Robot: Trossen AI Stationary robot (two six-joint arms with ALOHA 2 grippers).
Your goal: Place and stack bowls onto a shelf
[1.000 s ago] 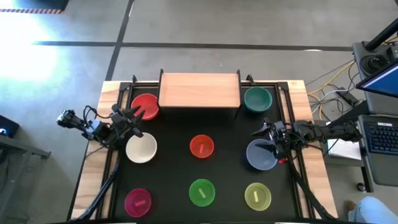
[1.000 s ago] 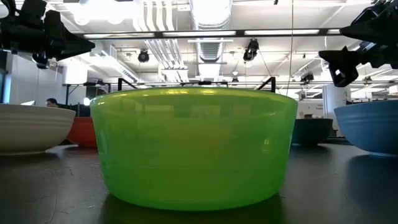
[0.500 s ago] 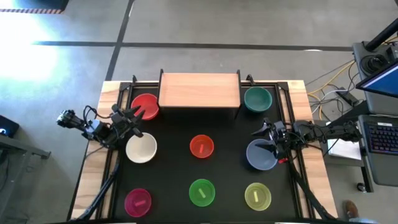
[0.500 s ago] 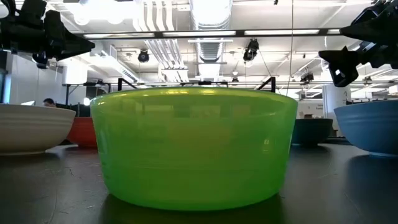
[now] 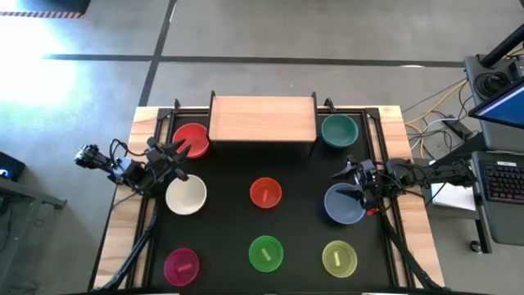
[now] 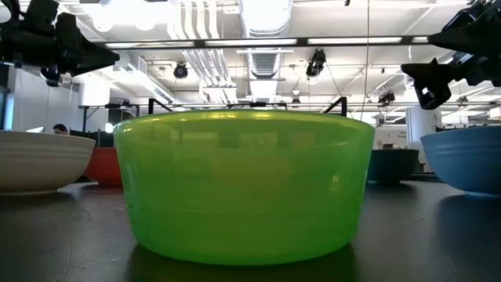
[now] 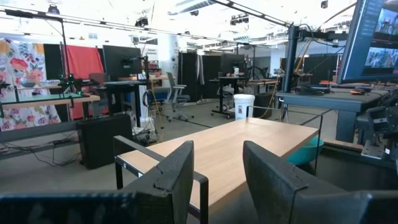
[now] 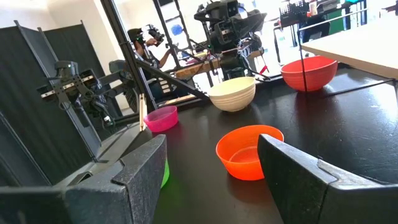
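All eight bowls stand on their bases on the black mat: red (image 5: 191,138), teal (image 5: 339,130), white (image 5: 186,196), orange-red (image 5: 265,193), blue-grey (image 5: 344,204), magenta (image 5: 182,265), green (image 5: 265,252) and yellow-green (image 5: 339,258). The light-wood shelf (image 5: 262,119) stands at the far edge between the red and teal bowls, with nothing on its board (image 7: 249,146). My left gripper (image 5: 181,161) hovers open between the red and white bowls. My right gripper (image 5: 341,174) hovers open above the blue-grey bowl's far rim, facing the orange-red bowl (image 8: 249,151).
In the low view the green bowl (image 6: 243,184) fills the foreground, and both grippers hang well above the bowls. Black frame rails (image 5: 151,221) run along the mat's left and right sides. A monitor and keyboard stand beyond the table's right edge (image 5: 499,180).
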